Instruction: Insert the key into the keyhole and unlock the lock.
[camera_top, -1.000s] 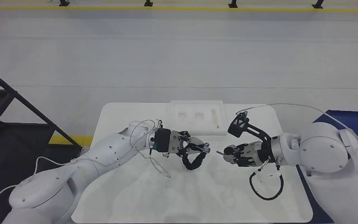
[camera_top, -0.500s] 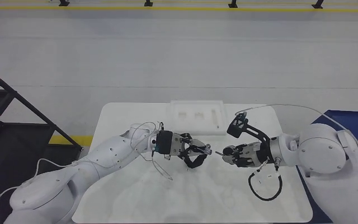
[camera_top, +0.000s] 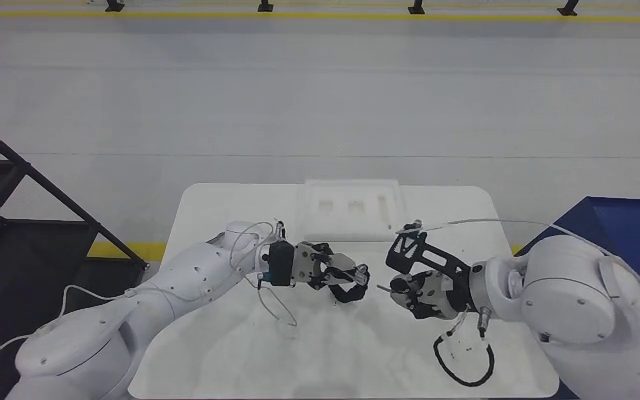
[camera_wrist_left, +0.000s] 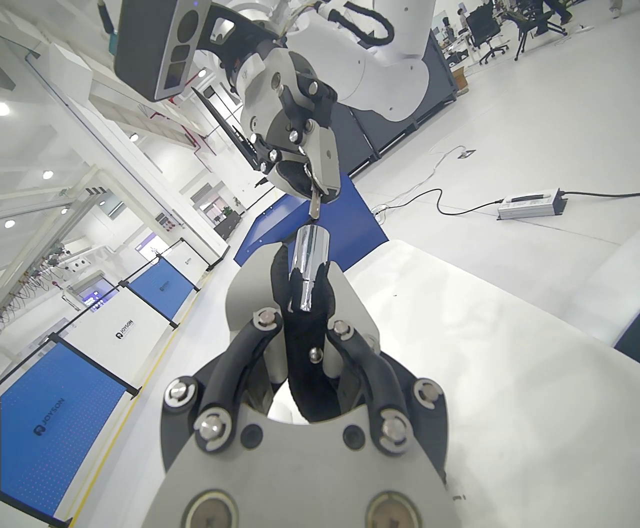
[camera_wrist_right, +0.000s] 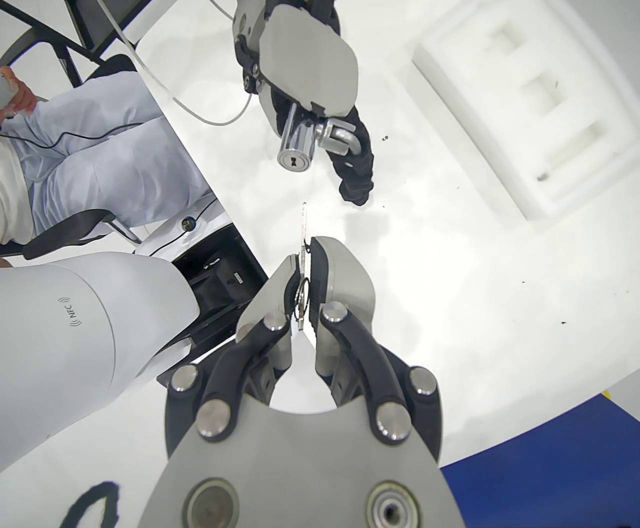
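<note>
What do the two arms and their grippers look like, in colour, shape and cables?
The left arm and the right arm have smooth, rounded white shells. The left gripper and the right gripper have grey metal finger plates, black link bars with silver bolts, and black pads. A thin white cable loops at the left wrist; a black cable loops beside the right arm.

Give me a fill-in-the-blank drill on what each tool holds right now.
The left tool is shut on the ____.
The right tool is shut on the ____.
The keyhole is ____, with nothing inserted yet.
Missing words: lock; key; empty.
</note>
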